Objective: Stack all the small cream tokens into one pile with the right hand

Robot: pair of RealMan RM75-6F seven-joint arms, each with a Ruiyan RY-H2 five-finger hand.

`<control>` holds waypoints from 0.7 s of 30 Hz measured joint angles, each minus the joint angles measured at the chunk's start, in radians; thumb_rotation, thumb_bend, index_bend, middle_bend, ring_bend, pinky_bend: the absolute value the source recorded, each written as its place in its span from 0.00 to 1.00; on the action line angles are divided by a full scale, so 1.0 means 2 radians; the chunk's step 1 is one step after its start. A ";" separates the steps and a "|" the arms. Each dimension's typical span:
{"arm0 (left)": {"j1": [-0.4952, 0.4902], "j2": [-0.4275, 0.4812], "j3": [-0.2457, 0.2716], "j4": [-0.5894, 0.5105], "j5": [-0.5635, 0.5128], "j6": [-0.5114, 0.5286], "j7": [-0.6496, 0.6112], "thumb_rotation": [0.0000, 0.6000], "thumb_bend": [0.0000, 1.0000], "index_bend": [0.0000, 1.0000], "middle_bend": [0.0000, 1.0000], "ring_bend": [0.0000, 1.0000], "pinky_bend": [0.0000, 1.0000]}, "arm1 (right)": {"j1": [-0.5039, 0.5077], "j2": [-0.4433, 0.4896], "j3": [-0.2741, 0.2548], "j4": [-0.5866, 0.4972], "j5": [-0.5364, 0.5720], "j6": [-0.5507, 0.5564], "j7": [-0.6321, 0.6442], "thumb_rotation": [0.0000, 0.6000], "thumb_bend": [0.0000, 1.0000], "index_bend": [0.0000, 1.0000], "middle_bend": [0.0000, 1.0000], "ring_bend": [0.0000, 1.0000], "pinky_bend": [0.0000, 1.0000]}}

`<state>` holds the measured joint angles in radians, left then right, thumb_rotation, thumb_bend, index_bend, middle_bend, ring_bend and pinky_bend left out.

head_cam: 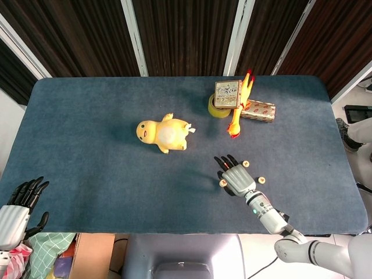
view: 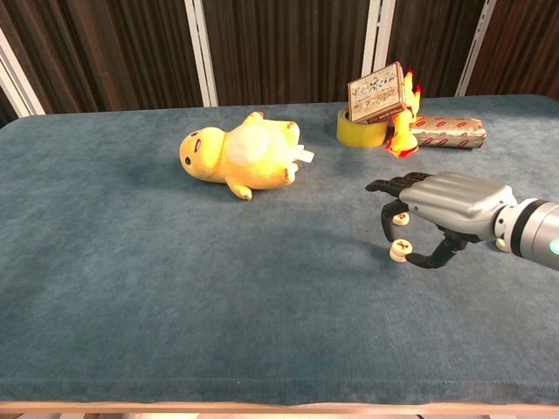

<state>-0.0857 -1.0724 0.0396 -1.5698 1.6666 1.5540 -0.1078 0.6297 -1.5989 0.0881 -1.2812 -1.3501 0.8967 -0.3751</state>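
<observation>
Tokens lie scattered around the right hand (view: 441,209), which hangs palm-down just above the blue counter (head_cam: 87,133) with its fingers (view: 389,188) arched forward and the thumb curled underneath. The nearest token (view: 399,251) sits directly below and slightly ahead of the thumb tip; in the chest view the thumb looks to be touching its rim, but contact cannot be confirmed. A second token (view: 401,218) shows under the arched fingers, just beyond the first. In the head view two more tokens lie on the far side of the hand: one (head_cam: 246,164) beside the knuckles toward the back of the counter, another (head_cam: 261,180) beside the wrist. Two are already stacked.

The fingers are partly open, bent like a claw, and appear to hold nothing; the gap between thumb and fingers frames the nearest token, and the hand will likely open further and draw away, leaving it on the stack. Being flat discs, the tokens have no long axis to align with.

The left hand (head_cam: 17,203) sits far off at the counter's near corner, fingers spread, empty, and well away from every token, so the right hand is plainly the nearer one.
</observation>
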 measured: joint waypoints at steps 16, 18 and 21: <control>0.002 0.001 -0.001 0.001 0.000 0.002 -0.003 1.00 0.45 0.00 0.00 0.00 0.09 | -0.030 0.051 -0.017 -0.041 -0.025 0.066 0.016 1.00 0.44 0.34 0.00 0.00 0.00; 0.002 0.001 -0.001 0.000 0.001 0.002 -0.002 1.00 0.45 0.00 0.00 0.00 0.09 | -0.040 0.065 -0.022 -0.040 -0.027 0.075 0.019 1.00 0.44 0.35 0.00 0.00 0.00; 0.001 0.000 0.000 -0.001 0.003 0.002 -0.001 1.00 0.45 0.00 0.00 0.00 0.09 | -0.048 0.072 -0.029 -0.026 -0.024 0.074 0.020 1.00 0.44 0.37 0.00 0.00 0.00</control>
<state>-0.0828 -1.0728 0.0388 -1.5710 1.6722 1.5577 -0.1094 0.5337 -1.4546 0.0292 -1.3341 -1.3984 1.0442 -0.3343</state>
